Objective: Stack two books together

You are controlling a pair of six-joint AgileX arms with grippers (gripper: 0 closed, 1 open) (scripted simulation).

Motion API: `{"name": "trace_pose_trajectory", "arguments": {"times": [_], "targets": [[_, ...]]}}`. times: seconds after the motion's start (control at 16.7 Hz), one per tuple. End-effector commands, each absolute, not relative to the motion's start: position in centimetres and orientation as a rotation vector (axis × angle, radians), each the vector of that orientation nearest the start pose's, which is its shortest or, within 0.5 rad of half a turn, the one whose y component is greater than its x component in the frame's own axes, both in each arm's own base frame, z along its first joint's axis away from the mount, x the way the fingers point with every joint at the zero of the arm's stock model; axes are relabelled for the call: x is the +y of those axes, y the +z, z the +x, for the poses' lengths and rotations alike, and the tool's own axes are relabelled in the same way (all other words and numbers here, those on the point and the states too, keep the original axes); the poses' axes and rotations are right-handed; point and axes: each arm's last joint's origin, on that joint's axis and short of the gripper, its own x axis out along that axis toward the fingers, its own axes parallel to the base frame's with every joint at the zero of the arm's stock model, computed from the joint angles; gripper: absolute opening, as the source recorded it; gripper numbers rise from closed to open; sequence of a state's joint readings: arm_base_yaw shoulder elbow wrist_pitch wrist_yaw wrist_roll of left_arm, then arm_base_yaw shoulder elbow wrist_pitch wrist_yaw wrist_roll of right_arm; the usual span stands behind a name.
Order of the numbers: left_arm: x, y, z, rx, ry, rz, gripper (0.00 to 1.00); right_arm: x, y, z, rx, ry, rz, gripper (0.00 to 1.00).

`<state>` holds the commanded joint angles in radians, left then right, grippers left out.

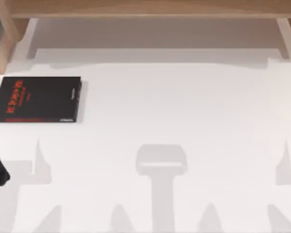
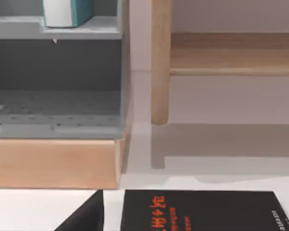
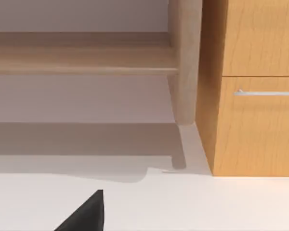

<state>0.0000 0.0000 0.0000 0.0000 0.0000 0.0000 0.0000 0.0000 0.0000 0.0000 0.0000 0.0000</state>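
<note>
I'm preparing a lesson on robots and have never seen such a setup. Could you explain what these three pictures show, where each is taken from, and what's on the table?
These are rendered scenes of a two-armed robot at a white table. One picture looks down from above; the other two come from cameras on each arm's wrist.

On the table's left side lies a flat black book with red lettering. The left wrist view shows that book close by, and a light-blue book with white page edges standing on a grey shelf beyond it. The right wrist view shows a wooden cabinet with a drawer handle.

Nothing is held yet.

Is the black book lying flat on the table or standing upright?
Lying flat: the black book shows its whole cover with red lettering facing up on the white table.
</note>
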Motion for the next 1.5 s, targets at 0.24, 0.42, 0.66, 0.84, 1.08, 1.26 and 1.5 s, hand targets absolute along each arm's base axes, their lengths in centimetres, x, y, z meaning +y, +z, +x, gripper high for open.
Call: {"name": "trace_pose_trajectory", "arguments": {"times": [0.24, 0.42, 0.66, 0.84, 1.08, 1.26, 1.5], "targets": [[-0.1, 16.5, 10.6, 0.0, -0.002, -0.001, 1.0, -0.1, 16.0, 10.6, 0.0, 0.0, 0.0, 1.0], [0.0, 18.9, 11.0, -0.012, -0.006, -0.002, 1.0, -0.1, 16.0, 10.6, 0.0, 0.0, 0.0, 1.0], [0.5, 23.7, 13.3, -0.017, -0.016, -0.004, 1.0, -0.1, 16.0, 10.6, 0.0, 0.0, 0.0, 1.0], [1.3, 27.3, 16.7, -0.017, -0.02, -0.007, 1.0, -0.1, 16.0, 10.6, 0.0, 0.0, 0.0, 1.0], [3.2, 30.6, 23.2, -0.012, -0.023, -0.012, 1.0, -0.1, 16.0, 10.6, 0.0, 0.0, 0.0, 1.0], [5.2, 31.2, 28.9, -0.006, -0.023, -0.015, 1.0, -0.1, 16.0, 10.6, 0.0, 0.0, 0.0, 1.0], [8.4, 29.9, 35.8, 0.001, -0.021, -0.018, 1.0, -0.1, 16.0, 10.6, 0.0, 0.0, 0.0, 1.0]]}}
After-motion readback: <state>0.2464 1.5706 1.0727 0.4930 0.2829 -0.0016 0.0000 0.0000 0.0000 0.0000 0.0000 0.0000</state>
